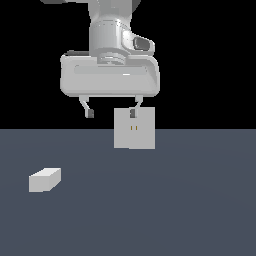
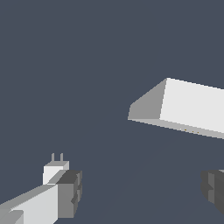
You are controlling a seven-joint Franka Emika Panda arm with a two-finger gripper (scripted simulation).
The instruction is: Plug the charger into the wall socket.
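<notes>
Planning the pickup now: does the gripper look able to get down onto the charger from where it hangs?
Probably yes. The gripper hangs open and empty above the floor. The charger lies alone toward the exterior view's left, with nothing on or beside it. The wall socket stands well apart, clear of that path.

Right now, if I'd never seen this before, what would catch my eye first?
Probably the big white gripper hanging open and empty above the dark floor. Behind it, the wall socket stands upright with two tiny orange slots. The charger lies alone toward the exterior view's left.
</notes>
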